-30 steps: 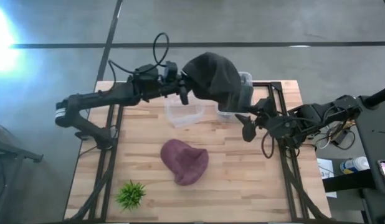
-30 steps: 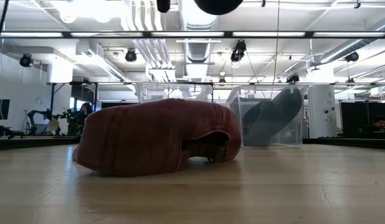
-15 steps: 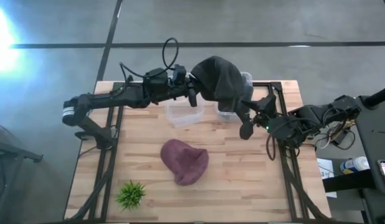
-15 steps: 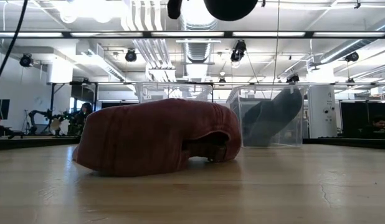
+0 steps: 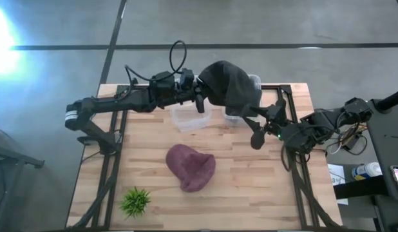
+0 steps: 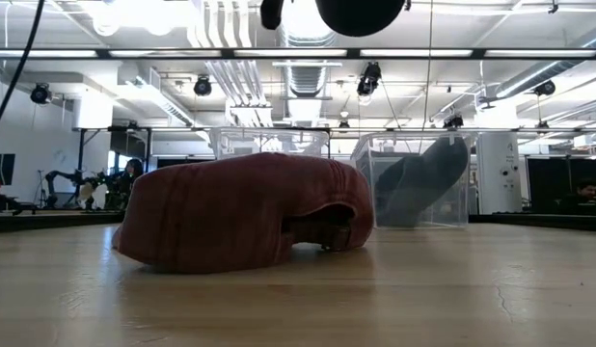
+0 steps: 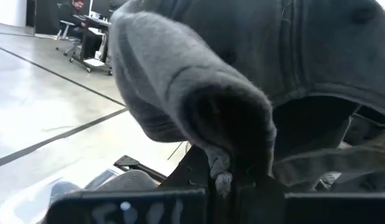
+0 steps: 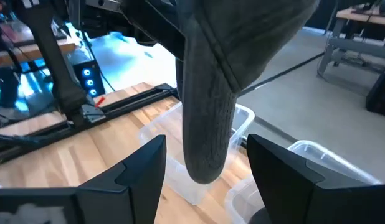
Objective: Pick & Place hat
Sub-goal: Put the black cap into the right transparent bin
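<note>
A dark grey hat [image 5: 228,86] hangs high above the far middle of the table, held by my left gripper [image 5: 198,98], which is shut on it. In the low view only its underside [image 6: 361,12] shows at the top edge. My right gripper [image 5: 257,131] is open, just right of and nearer than the hat, touching nothing. In the right wrist view the hat's brim [image 8: 208,124] hangs ahead of its spread fingers. A maroon hat [image 5: 191,167] lies crown up on the table's middle [image 6: 235,212]. My left gripper pinches a folded edge of the grey hat [image 7: 225,163] between its two fingers, coming level from the table's left. Several layers of cloth bunch at the hold. The hat is lifted clear and droops to the right of the fingers, over the clear bins.
Two clear plastic bins stand at the far middle: an empty one [image 5: 189,117], and one to its right [image 6: 414,183] holding another grey hat [image 6: 425,176]. A small green plant [image 5: 134,201] sits near the left front corner. Black frame rails run along both table sides.
My left gripper has carried the grey hat slightly toward the table's right, keeping it over the right-hand bin, and still drifts slowly. The hat stays lifted clear and its shape is much the same. My right gripper has barely shifted.
</note>
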Tool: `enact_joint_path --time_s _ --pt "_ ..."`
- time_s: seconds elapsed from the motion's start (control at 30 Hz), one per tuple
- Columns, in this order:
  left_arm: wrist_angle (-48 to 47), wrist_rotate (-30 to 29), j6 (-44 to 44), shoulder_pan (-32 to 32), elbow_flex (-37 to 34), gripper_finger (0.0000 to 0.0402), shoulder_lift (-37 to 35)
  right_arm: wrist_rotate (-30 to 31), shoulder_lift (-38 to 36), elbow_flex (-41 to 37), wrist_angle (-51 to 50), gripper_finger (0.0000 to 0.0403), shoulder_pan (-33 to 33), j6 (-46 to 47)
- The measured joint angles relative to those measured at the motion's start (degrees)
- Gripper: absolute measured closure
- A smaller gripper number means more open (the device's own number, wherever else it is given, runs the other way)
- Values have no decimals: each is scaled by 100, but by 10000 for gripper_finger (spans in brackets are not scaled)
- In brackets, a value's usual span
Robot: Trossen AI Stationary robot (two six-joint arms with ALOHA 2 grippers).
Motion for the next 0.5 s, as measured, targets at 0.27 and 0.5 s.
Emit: enact_joint_path --time_s 0.27,0.5 --pt "-42 -17 20 4 0 394 8 36 -44 85 32 183 25 -162" --pt "224 -28 -35 1 0 393 123 40 132 87 411 183 -37 -143"
